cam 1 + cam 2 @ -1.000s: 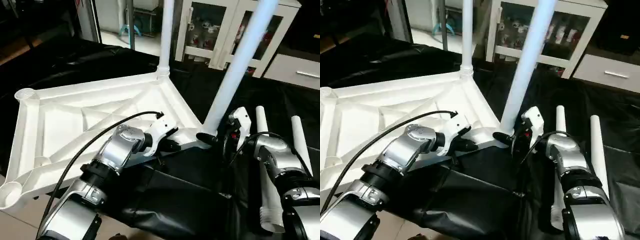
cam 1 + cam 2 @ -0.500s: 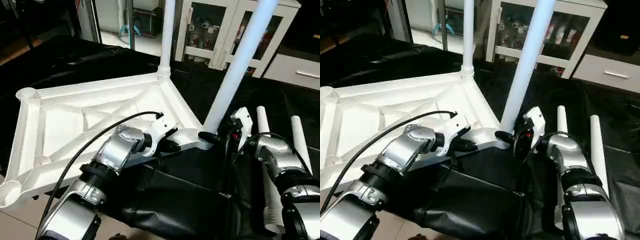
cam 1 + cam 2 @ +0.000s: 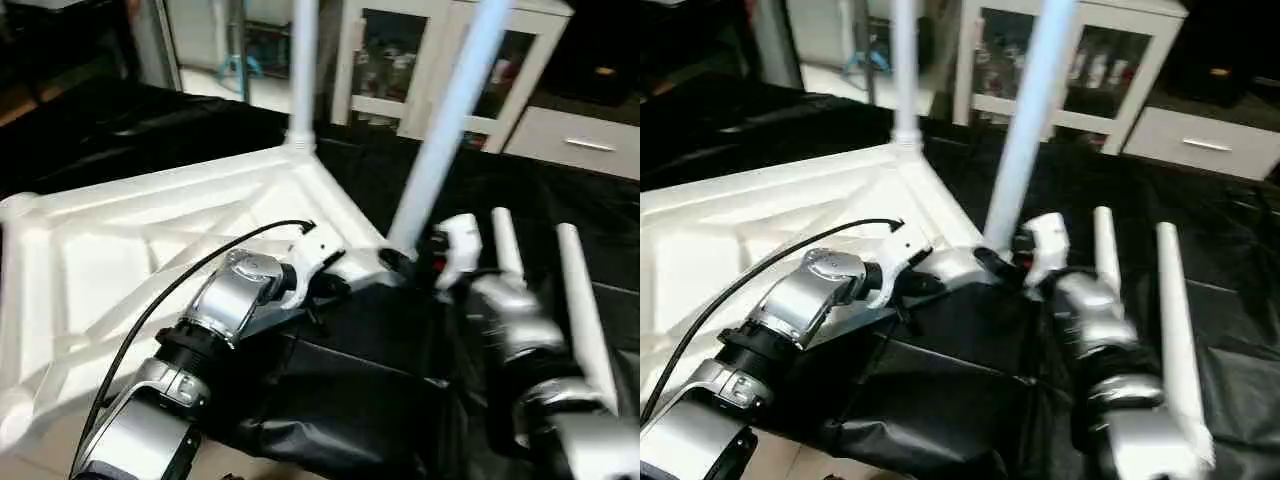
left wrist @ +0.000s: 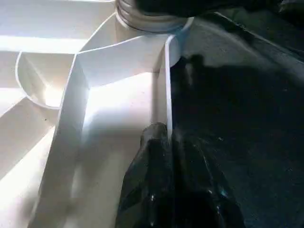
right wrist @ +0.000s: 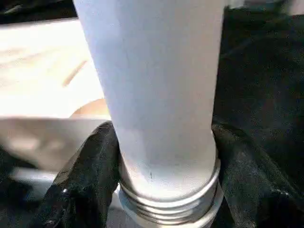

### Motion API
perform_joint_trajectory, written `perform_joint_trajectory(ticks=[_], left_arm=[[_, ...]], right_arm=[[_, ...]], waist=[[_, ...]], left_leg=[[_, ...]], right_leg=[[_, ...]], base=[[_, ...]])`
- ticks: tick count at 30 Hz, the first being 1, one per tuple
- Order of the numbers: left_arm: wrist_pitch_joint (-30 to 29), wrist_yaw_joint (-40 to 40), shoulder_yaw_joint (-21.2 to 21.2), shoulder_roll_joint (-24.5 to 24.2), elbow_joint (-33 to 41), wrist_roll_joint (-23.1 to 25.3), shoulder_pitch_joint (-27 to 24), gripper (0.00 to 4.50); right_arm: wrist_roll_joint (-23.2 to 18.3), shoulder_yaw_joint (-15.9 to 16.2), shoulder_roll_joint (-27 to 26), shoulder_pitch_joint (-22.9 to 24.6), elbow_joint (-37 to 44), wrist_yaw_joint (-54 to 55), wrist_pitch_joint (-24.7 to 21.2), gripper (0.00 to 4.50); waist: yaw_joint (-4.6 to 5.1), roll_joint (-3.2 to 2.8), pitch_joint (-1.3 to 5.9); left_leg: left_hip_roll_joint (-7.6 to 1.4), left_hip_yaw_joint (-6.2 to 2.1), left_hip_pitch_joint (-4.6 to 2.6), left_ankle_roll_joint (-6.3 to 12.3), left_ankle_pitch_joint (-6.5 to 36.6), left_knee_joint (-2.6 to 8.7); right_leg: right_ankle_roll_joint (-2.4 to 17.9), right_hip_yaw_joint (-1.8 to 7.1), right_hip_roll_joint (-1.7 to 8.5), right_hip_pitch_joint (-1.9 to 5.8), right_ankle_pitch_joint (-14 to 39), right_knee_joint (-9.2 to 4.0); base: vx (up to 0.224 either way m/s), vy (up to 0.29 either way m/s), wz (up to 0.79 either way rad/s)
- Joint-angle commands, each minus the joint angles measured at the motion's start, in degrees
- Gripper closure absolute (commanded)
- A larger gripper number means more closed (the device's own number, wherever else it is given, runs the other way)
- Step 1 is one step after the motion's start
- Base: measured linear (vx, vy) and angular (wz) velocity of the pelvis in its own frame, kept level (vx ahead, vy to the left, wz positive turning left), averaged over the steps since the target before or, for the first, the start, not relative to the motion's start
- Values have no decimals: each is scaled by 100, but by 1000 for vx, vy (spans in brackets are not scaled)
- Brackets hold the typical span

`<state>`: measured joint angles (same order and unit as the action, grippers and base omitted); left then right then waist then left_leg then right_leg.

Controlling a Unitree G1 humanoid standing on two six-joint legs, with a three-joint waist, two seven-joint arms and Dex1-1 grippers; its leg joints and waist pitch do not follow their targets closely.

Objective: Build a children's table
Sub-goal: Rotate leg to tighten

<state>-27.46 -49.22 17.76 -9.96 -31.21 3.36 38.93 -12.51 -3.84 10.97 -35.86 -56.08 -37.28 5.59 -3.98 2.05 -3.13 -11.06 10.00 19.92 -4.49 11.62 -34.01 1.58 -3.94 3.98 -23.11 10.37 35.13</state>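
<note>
The white plastic table top (image 3: 150, 240) is laid upside down, ribbed underside upward, on the black-covered table (image 3: 380, 370), with its near left part overhanging the table's edge. Two white legs are seen standing in corner sockets: the far leg (image 3: 303, 70) upright at the far corner, and the near leg (image 3: 450, 110) tilted, rising from the corner closest to the robot's right arm.

The left hand (image 4: 164, 137) is seen pressed together on the thin rim wall of the top, just beside the near corner socket; one black finger (image 4: 149, 156) lies inside the wall and the other outside it. In the head views the left hand (image 3: 335, 285) is placed against the top's near edge.

The right hand (image 5: 164, 156) is set around the base of the near leg, a black finger (image 5: 92, 166) on either side of the tube, just above the threaded collar (image 5: 166, 209); the fingers are seen touching the tube, pinching it. In the head views the right hand (image 3: 415, 262) is at the foot of that leg.

Two loose legs (image 3: 575, 300) are laid side by side on the black cover to the right of the right arm, apart from the top.
</note>
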Motion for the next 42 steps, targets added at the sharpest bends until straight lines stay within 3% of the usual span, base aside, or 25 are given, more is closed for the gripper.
perform_joint_trajectory(ticks=[1,4,7,9,11,14,16,22,23,24,25,30,32,35,38,39,40,41,42], left_arm=[[-68,-417,230,103,33,-145,-66,450],[-50,-383,231,128,-4,-151,-45,450],[-22,-349,231,156,-58,-153,-15,450],[-17,-340,231,163,-67,-153,-11,450],[-15,-343,232,162,-67,-152,-10,450],[-10,-344,206,182,-78,-124,-14,450],[1,-328,193,202,-103,-118,-8,450],[26,-327,186,215,-136,-110,3,450],[29,-327,188,215,-137,-108,4,450],[29,-327,188,215,-137,-108,4,450],[36,-331,185,210,-137,-107,5,450],[59,-335,191,204,-137,-98,-5,450],[76,-338,201,204,-141,-96,-12,450],[117,-346,221,213,-159,-94,-14,450],[166,-337,221,228,-187,-101,-6,450],[433,-257,208,272,-300,-82,36,450],[609,-208,217,290,-359,-54,62,450],[611,-207,217,290,-359,-53,62,450],[722,-176,229,298,-391,-36,71,450]], right_arm=[[212,-389,10,188,-78,1648,-441,187],[423,-445,-325,348,277,2788,-537,187],[716,-792,-719,577,760,4782,-407,187],[799,-761,-820,586,827,5036,-350,187],[835,-726,-862,583,857,5060,-333,187],[949,-579,-1027,685,1143,5155,-515,187],[972,-525,-1121,780,1396,5303,-679,187],[1021,-206,-1088,795,1658,4994,-557,187],[1007,-190,-1078,816,1715,4900,-522,152],[1007,-190,-1078,816,1715,4900,-522,152],[1056,-168,-1023,936,1985,4837,-513,117],[1284,-77,-812,1373,2742,4822,-613,79],[1334,-64,-741,1598,3105,4804,-705,71],[1333,-50,-655,2065,3868,4648,-866,71],[1393,-8,-578,2350,4318,4571,-998,71],[1053,71,-527,2757,4946,4070,-1125,71],[899,159,-459,2925,5197,3765,-1173,71],[897,161,-458,2927,5200,3761,-1174,71],[817,224,-412,3035,5361,3575,-1218,71]], waist=[[-37,-36,339],[24,-59,333],[48,-73,322],[54,-91,334],[47,-90,332],[38,-75,340],[22,-63,329],[0,-79,321],[-6,-80,325],[-7,-78,326],[-14,-81,324],[-136,-95,331],[-160,-87,350],[-193,-82,350],[-204,-71,343],[-211,-96,331],[-228,-65,314],[-219,-55,315],[-217,-85,309]], left_leg=[[-226,-86,4,175,1134,463],[-219,-94,0,46,1297,491],[-208,-99,-35,-125,1476,516],[-207,-90,-68,-199,1589,513],[-195,-73,-48,-145,1586,516],[-187,-67,-17,-61,1420,509],[-186,-63,-12,-37,1347,514],[-187,-64,-10,-76,1387,524],[-186,-62,-19,-80,1399,519],[-185,-62,-15,-76,1383,518],[-185,-62,-8,-71,1335,519],[-183,-3,-84,-30,1038,478],[-184,-19,-27,8,854,480],[-189,-14,-34,88,744,467],[-189,-23,-10,100,817,474],[-184,-24,-3,124,850,474],[-194,-31,9,184,968,479],[-188,-37,26,215,991,482],[-193,-51,37,214,1043,492]], right_leg=[[1166,264,473,294,1693,-491],[1073,271,464,269,1783,-508],[938,282,450,210,1935,-532],[915,294,434,181,1801,-524],[938,297,405,196,1390,-491],[950,306,421,231,1173,-468],[928,310,416,240,1122,-467],[873,313,423,243,1172,-472],[871,314,427,240,1192,-474],[863,318,428,244,1185,-473],[854,319,425,251,1143,-471],[995,331,385,209,463,-416],[998,330,396,278,214,-363],[965,335,400,280,41,-363],[950,331,424,305,246,-383],[899,338,415,310,300,-413],[845,342,429,319,443,-432],[824,339,436,336,537,-437],[770,335,450,330,794,-459]], base=[[0,0,0],[0,0,0],[0,0,0],[0,0,0],[0,0,0],[0,0,0],[0,0,0],[0,0,0],[0,0,0],[0,0,0],[0,0,0],[0,0,0],[0,0,0],[0,0,0],[0,0,0],[0,0,0],[0,0,0],[0,0,0],[0,0,0]])
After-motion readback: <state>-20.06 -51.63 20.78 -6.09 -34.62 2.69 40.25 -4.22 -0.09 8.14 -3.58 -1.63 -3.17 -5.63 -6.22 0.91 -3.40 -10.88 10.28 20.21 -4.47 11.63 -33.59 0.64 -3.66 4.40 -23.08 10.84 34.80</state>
